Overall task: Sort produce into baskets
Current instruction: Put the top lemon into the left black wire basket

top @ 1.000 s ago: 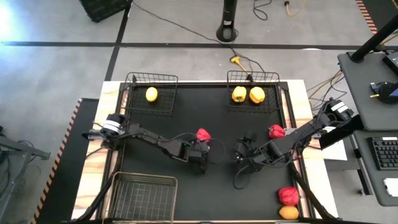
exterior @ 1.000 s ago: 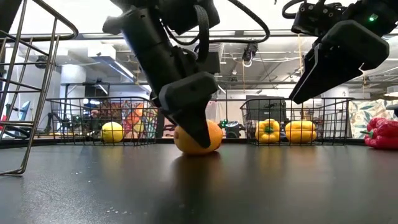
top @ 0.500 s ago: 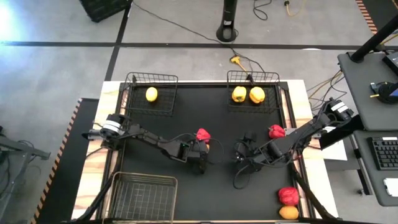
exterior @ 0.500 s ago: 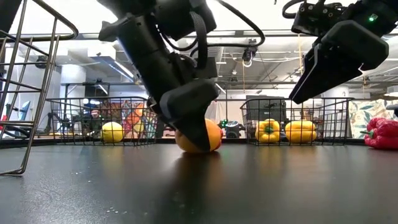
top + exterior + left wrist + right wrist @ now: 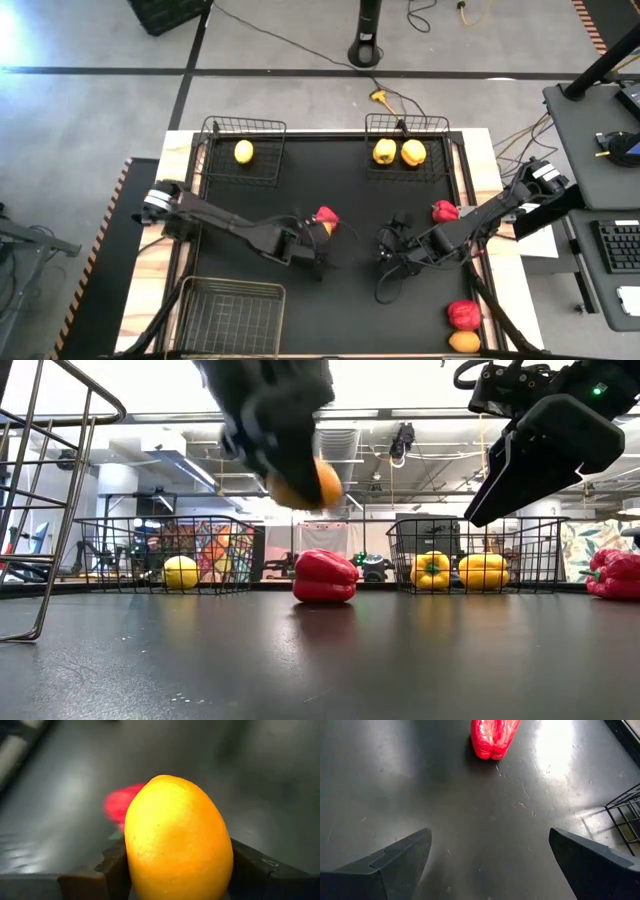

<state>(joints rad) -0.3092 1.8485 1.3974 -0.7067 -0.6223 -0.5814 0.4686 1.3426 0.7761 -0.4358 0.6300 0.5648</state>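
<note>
My left gripper (image 5: 315,238) is shut on an orange citrus fruit (image 5: 305,482), held above the table's middle; the fruit fills the left wrist view (image 5: 177,840). A red bell pepper (image 5: 326,215) rests on the black mat right behind it and shows in the low view (image 5: 325,576). My right gripper (image 5: 385,252) hangs open and empty above the mat to the right (image 5: 490,865). The far left basket (image 5: 215,150) holds a yellow citrus (image 5: 243,151). The far right basket (image 5: 407,128) holds two yellow peppers (image 5: 398,152). My left gripper pinches the orange citrus fruit between its two fingers (image 5: 112,870), one on each side of the fruit's lower half (image 5: 145,870). The fruit is lifted clear of the table and sticks out past the fingertips.
A third wire basket (image 5: 230,315) stands at the near left with nothing showing in it. A red pepper (image 5: 445,211) lies at the right edge. Another red pepper (image 5: 462,314) and an orange citrus (image 5: 463,341) lie at the near right corner.
My left gripper has risen from the mat with the orange citrus, which stood on the table and now hangs clear above it. It has also drawn a little toward the table's left edge. The red pepper behind it now shows in the low view.
</note>
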